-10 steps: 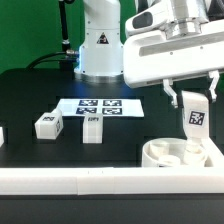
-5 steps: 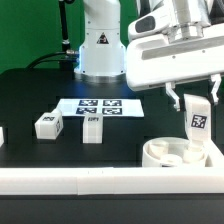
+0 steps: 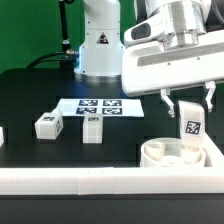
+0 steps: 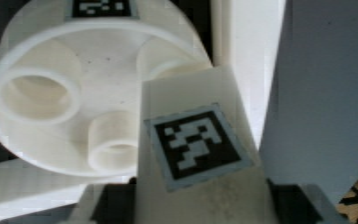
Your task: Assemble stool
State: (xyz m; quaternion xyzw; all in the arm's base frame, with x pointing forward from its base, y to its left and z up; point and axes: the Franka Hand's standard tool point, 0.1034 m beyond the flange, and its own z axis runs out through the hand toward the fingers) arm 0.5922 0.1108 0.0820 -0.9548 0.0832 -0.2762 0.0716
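The round white seat disc (image 3: pixel 176 154) lies socket-side up at the exterior view's lower right, against the long white rail. My gripper (image 3: pixel 190 110) is shut on a white blocky leg (image 3: pixel 191 131) with a black-and-white tag and holds it upright, its lower end over the disc. In the wrist view the held leg (image 4: pixel 197 130) stretches from the dark fingers (image 4: pixel 131 195) toward the seat disc (image 4: pixel 87 70), whose round sockets show. Two more legs (image 3: pixel 47 125) (image 3: pixel 92 128) lie on the black table at the exterior view's left.
The marker board (image 3: pixel 101 106) lies flat behind the loose legs. The long white rail (image 3: pixel 70 180) runs along the front edge. The robot base (image 3: pixel 98 45) stands at the back. A small white piece shows at the left edge (image 3: pixel 2 134).
The gripper has moved with the leg a little lower, closer over the seat disc. The loose legs have not moved.
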